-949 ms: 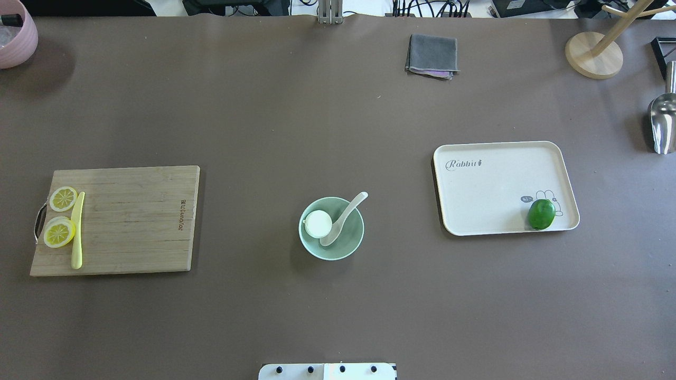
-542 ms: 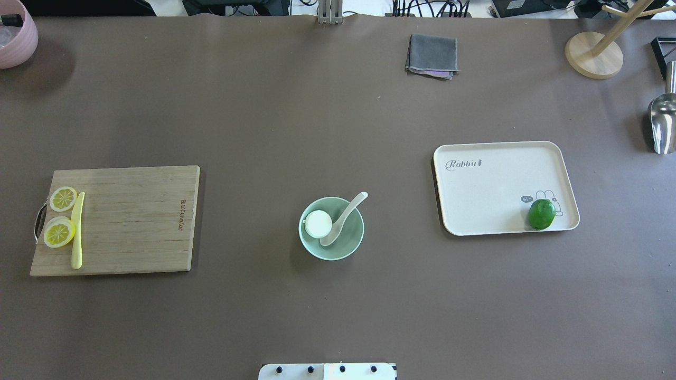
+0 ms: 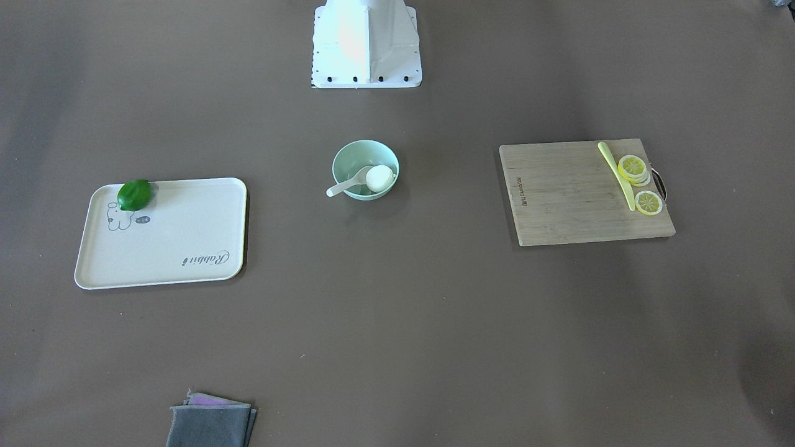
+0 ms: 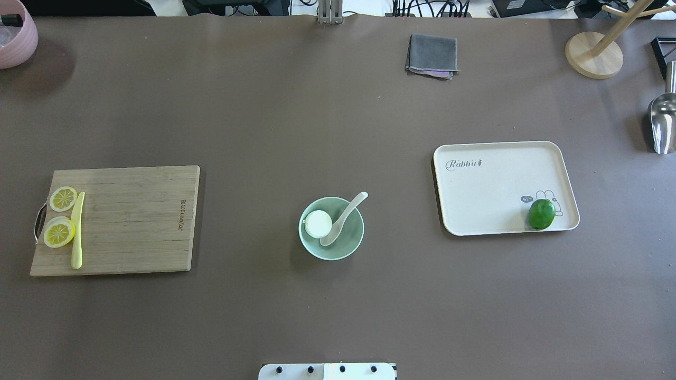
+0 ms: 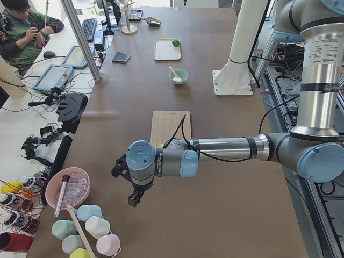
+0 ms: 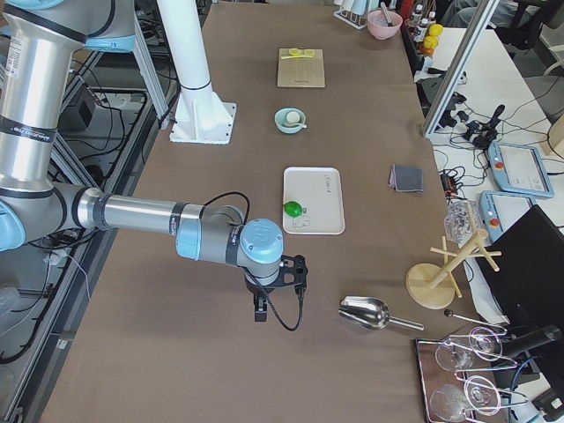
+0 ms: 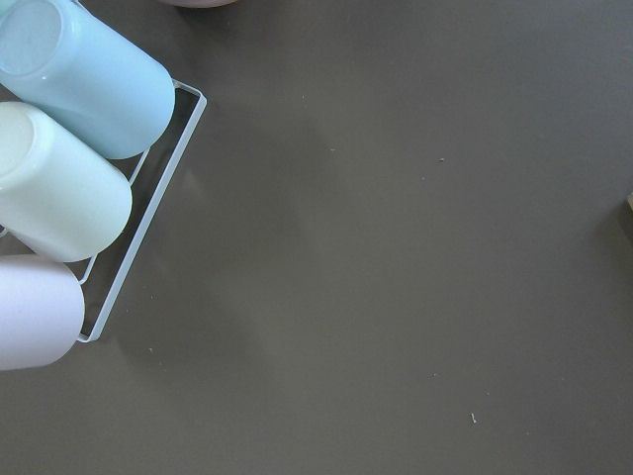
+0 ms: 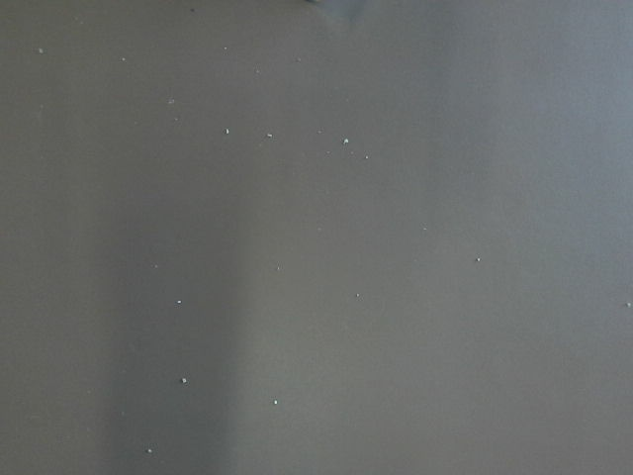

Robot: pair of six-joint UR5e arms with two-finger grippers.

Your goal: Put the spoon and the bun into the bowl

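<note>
The mint-green bowl (image 4: 349, 238) stands at the table's middle, also in the front view (image 3: 353, 149). The white bun (image 4: 318, 224) lies inside it on the left. The white spoon (image 4: 344, 215) rests in it, scoop down, handle over the far right rim. My left gripper (image 5: 134, 199) hangs over the table's left end, far from the bowl. My right gripper (image 6: 260, 313) hangs over the right end, near the tray. Both show only in side views; I cannot tell if they are open or shut.
A wooden cutting board (image 4: 132, 221) with lemon slices and a yellow knife (image 4: 77, 229) lies at left. A white tray (image 4: 491, 184) with a lime (image 4: 541, 214) lies at right. A grey cloth (image 4: 432, 55), metal scoop (image 4: 663, 121) and racked cups (image 7: 69, 188) are near the edges.
</note>
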